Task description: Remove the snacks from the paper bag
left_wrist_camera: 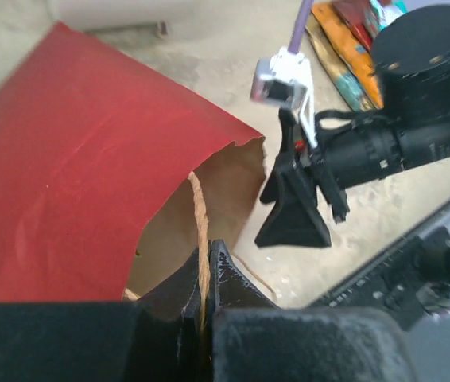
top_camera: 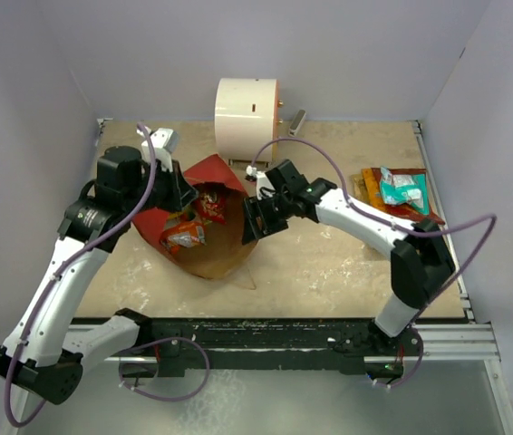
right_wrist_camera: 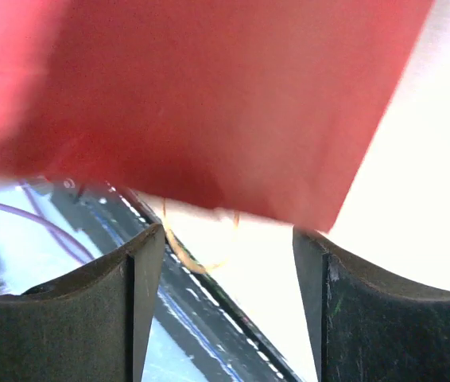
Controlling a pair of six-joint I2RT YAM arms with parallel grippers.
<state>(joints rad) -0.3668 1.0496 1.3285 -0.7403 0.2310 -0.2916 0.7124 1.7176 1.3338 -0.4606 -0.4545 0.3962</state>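
Lying on its side at the middle of the table [top_camera: 329, 263], the paper bag [top_camera: 216, 177] turns its red outside to the far side and its brown mouth toward the near edge. Crumpled red and orange packets [top_camera: 187, 227] sit just inside the mouth. The left arm [top_camera: 57, 272] climbs from the near left, bends at the elbow and leans over the bag's far left side. There the left gripper [left_wrist_camera: 207, 259] is pinched together on a twine handle [left_wrist_camera: 201, 215] at the torn rim. The right arm [top_camera: 365, 227] rises at the near right, folds near the right edge and stretches leftward, low over the table. The right gripper [top_camera: 258, 222] stands at the bag's right rim, its fingers [right_wrist_camera: 133, 306] apart, red paper just ahead of them. Well apart at the far right lie an orange chip bag [top_camera: 368, 188] and a teal packet [top_camera: 400, 188] resting on a red bag [top_camera: 420, 207]. A white cylinder [top_camera: 246, 109] stands just beyond the paper bag.
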